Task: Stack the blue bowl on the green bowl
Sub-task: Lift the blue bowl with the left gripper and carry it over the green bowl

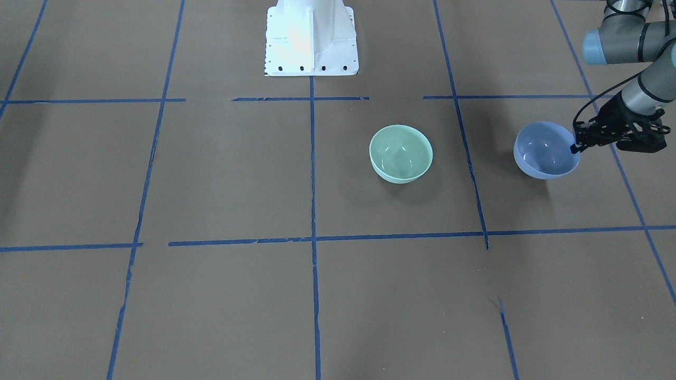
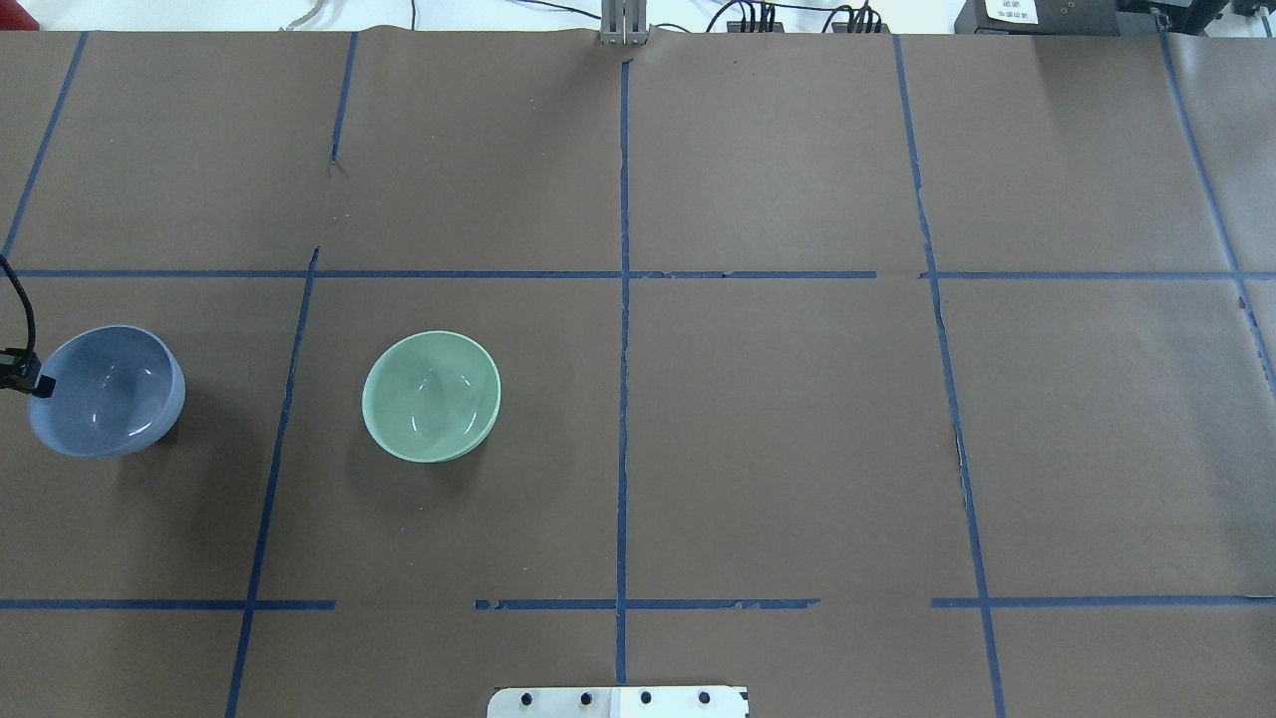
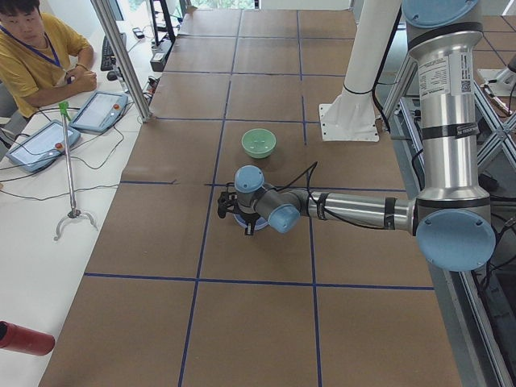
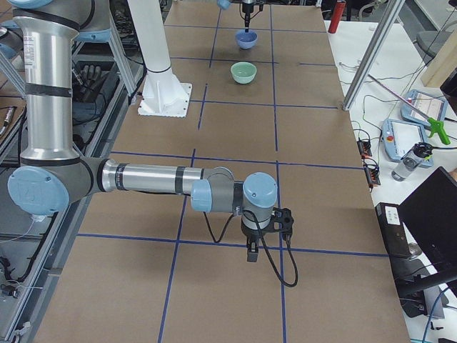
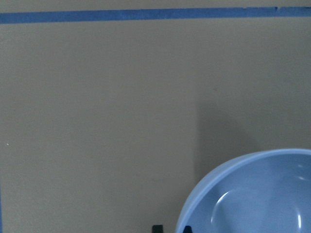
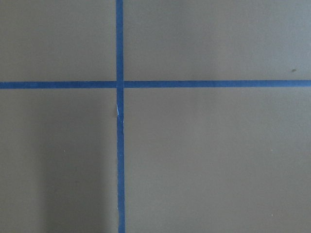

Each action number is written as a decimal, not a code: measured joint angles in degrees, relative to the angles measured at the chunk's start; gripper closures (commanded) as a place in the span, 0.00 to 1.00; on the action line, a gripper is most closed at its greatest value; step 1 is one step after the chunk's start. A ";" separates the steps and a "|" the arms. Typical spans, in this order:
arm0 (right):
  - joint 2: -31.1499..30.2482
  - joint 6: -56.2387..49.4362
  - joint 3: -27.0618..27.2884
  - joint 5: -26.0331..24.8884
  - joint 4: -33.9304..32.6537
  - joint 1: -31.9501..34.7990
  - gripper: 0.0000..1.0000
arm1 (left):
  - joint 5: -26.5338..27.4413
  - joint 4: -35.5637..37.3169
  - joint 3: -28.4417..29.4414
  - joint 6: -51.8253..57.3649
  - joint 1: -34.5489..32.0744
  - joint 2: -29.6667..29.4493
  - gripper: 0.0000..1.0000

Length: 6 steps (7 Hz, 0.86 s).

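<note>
The blue bowl is at the table's left end, seen also in the overhead view; it looks slightly tilted. My left gripper is shut on its outer rim, one finger inside and one outside. In the left wrist view both fingertips show at the bottom edge, beside the bowl's rim. The green bowl stands upright and empty about two bowl-widths to its side, toward the table's middle. My right gripper hovers over bare table far from both bowls; I cannot tell whether it is open or shut.
The white foot of a post stands at the table's robot-side edge. An operator sits at a side bench with teach pendants. Blue tape lines grid the brown table cover.
</note>
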 measured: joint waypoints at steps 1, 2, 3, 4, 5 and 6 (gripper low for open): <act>0.00 0.00 0.00 0.00 0.00 0.00 0.00 | -0.32 5.60 -6.01 -0.07 -0.15 -0.36 1.00; 0.00 0.00 0.00 0.03 0.00 0.00 0.00 | -0.35 14.36 -12.85 -1.36 -0.14 -2.11 1.00; 0.00 0.00 0.00 0.03 0.00 0.00 0.00 | -0.25 21.53 -17.51 -5.77 0.49 -6.13 1.00; 0.00 0.00 0.00 0.02 0.00 0.00 0.00 | -0.02 24.94 -19.07 -13.25 3.25 -11.61 1.00; 0.00 0.00 0.00 0.02 0.00 0.00 0.00 | 1.44 26.10 -18.94 -20.83 7.59 -16.41 1.00; 0.01 0.00 0.00 0.01 0.00 0.00 0.00 | 4.37 26.43 -17.78 -27.47 12.05 -20.25 1.00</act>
